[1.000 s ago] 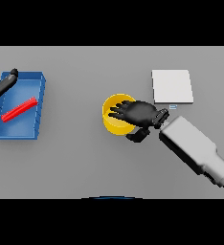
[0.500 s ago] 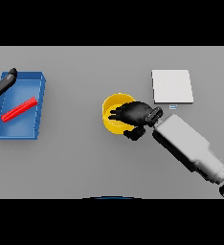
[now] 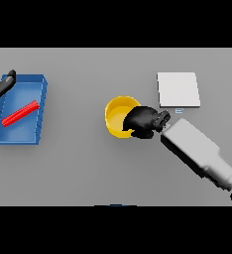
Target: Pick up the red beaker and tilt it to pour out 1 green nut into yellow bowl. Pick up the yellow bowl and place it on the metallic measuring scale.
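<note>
Right hand (image 3: 144, 121) clamps its curled fingers over the right rim of the round yellow bowl (image 3: 119, 116) at mid-table. The flat square metallic scale (image 3: 178, 89) sits just up and right, apart from both. Open grey table (image 3: 78, 168) all round. Far left, the left hand (image 3: 1, 86), fingers relaxed, hovers at the blue tray (image 3: 40, 106) holding a red beaker (image 3: 20, 113).

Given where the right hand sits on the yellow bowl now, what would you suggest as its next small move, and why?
Probably lift the yellow bowl slightly, then carry it up and to the right. The right hand looks curled over the bowl's right rim, the bowl still seems to rest on the table, and the metallic measuring scale lies close by, beyond the hand.
</note>
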Robot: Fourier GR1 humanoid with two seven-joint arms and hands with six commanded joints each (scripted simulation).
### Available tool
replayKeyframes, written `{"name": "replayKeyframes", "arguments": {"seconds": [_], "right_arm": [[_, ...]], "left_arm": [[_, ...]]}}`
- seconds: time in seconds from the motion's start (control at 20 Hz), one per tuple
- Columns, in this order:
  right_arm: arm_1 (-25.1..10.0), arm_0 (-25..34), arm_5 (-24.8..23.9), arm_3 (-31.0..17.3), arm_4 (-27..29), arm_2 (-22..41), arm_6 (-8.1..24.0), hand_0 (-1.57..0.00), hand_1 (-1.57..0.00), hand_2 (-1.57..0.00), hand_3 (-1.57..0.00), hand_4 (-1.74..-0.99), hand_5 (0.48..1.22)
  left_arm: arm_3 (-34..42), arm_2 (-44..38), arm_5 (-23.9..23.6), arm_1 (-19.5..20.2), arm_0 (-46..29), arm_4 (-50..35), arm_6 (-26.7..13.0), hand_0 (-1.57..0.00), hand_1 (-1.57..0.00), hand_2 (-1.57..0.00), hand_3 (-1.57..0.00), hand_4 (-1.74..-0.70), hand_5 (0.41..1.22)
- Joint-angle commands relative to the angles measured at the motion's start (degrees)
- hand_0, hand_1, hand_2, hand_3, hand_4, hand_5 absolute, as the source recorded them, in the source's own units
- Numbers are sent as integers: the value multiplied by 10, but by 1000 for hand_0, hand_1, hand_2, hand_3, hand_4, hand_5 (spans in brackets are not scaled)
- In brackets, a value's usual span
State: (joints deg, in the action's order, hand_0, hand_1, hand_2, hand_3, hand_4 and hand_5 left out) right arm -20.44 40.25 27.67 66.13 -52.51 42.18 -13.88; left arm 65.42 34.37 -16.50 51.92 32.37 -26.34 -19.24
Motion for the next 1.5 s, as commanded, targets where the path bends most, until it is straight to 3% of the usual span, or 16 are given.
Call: {"name": "replayKeyframes", "arguments": {"seconds": [0.0, 0.35, 0.6, 0.95, 1.2, 1.4, 1.45], "right_arm": [[-1, -4, -8, -2, 0, -1, -2, -1433, -1424, -1240, -1183, -1689, 1184], [-9, -5, 3, 24, 21, -29, 20, -1542, -1540, -1331, -1340, -1730, 1213], [-35, -8, 47, 86, 46, -65, 44, -1562, -1561, -1429, -1228, -1737, 1218], [-73, -20, 49, 136, 51, -106, 75, -1561, -1569, -1524, -1161, -1740, 1220], [-94, -22, 14, 117, 43, -131, 71, -1568, -1570, -1536, -1153, -1741, 1221], [-99, -10, -19, 56, 36, -155, 74, -1570, -1571, -1537, -1150, -1741, 1221], [-102, -4, -32, 37, 33, -159, 60, -1570, -1571, -1539, -1145, -1741, 1221]], "left_arm": [[-2, 0, 3, 2, 3, 0, -3, 1, 1, 1, 1, -722, 695], [-1, 3, 5, -1, 0, 0, -2, 1, 1, 1, 1, -717, 696], [1, 5, -1, -3, 0, 3, -6, 1, 1, 1, 1, -723, 692], [10, 5, 0, 3, -4, 2, -11, 1, 1, 1, 1, -720, 688], [33, 5, -4, 13, -7, -1, -18, 1, 1, 1, 1, -729, 715], [33, 7, -10, 13, 1, 2, -41, 1, 1, 1, 1, -731, 724], [30, 4, -8, 12, -4, -3, -37, 1, 1, 1, 1, -735, 727]]}}
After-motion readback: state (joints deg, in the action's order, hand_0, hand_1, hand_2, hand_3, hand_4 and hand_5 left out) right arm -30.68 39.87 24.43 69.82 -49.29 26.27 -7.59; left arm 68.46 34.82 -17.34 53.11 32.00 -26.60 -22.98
